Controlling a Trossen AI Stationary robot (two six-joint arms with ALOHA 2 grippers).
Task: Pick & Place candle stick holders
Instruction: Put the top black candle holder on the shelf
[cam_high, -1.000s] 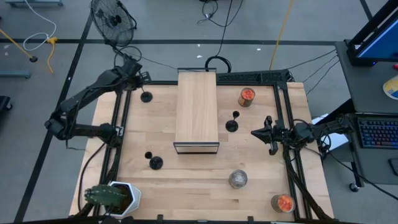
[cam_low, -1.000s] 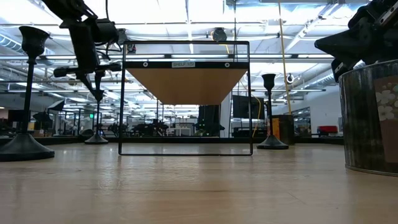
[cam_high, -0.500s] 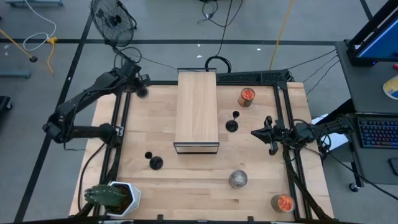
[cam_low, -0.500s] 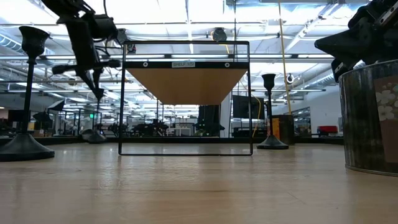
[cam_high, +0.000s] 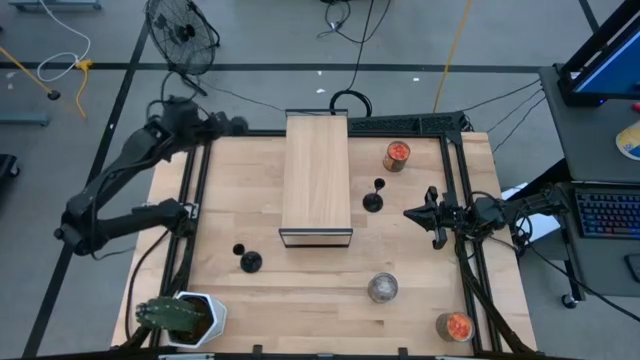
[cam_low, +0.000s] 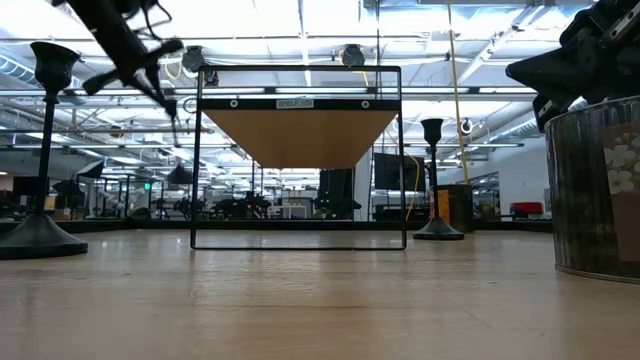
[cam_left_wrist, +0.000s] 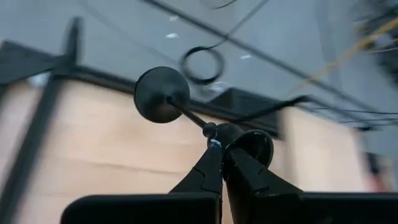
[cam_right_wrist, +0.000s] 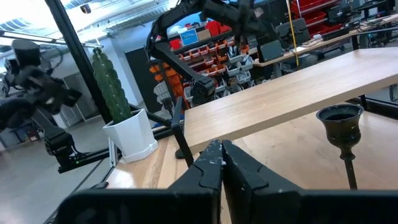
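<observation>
My left gripper (cam_high: 212, 125) is at the table's far left corner, shut on a black candle stick holder (cam_left_wrist: 160, 94), which is in the air (cam_low: 180, 172). A second holder (cam_high: 372, 200) stands on its round base to the right of the wooden shelf (cam_high: 316, 175). A third holder (cam_high: 249, 261) stands near the front left and shows large in the low view (cam_low: 45, 150). My right gripper (cam_high: 412, 213) waits shut at the right side, to the right of the second holder (cam_right_wrist: 340, 124). My left gripper pinches the holder's thin stem just below the cup top (cam_left_wrist: 213, 135) between its two fingertips. The holder is lifted clear of the table and tilted. Its round base (cam_left_wrist: 160, 94) points away from the fingers, toward the shelf.
A glass jar with orange contents (cam_high: 397, 154) stands far right of the shelf and another (cam_high: 454, 326) at the front right corner. A silvery jar (cam_high: 382, 288) stands front right. A potted cactus (cam_high: 180, 318) stands at the front left corner.
My left gripper has risen and gone toward the table's far edge, tipping as it went. The holder it pinches has been lifted off the table and has tilted, its base swinging up clear of the wood.
</observation>
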